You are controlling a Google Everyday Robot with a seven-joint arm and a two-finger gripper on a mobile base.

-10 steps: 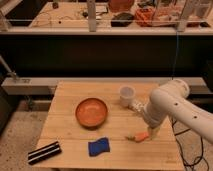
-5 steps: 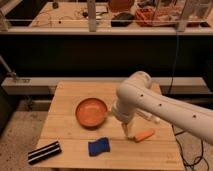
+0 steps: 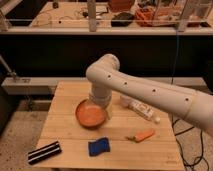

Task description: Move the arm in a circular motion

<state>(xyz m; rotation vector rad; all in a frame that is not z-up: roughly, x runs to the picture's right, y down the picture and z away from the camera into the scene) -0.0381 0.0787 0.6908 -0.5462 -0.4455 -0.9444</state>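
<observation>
Swung leftward since the earlier frame, the arm (image 3: 150,90) now reaches from the right edge across the wooden table (image 3: 65,122); its elbow stands above the orange bowl (image 3: 90,116); the gripper (image 3: 100,102) hangs just over the bowl's far rim (spread open); right of the bowl lie a white bottle (image 3: 142,110) and a carrot (image 3: 142,135); nearer than the bowl lies a blue sponge (image 3: 99,146).
</observation>
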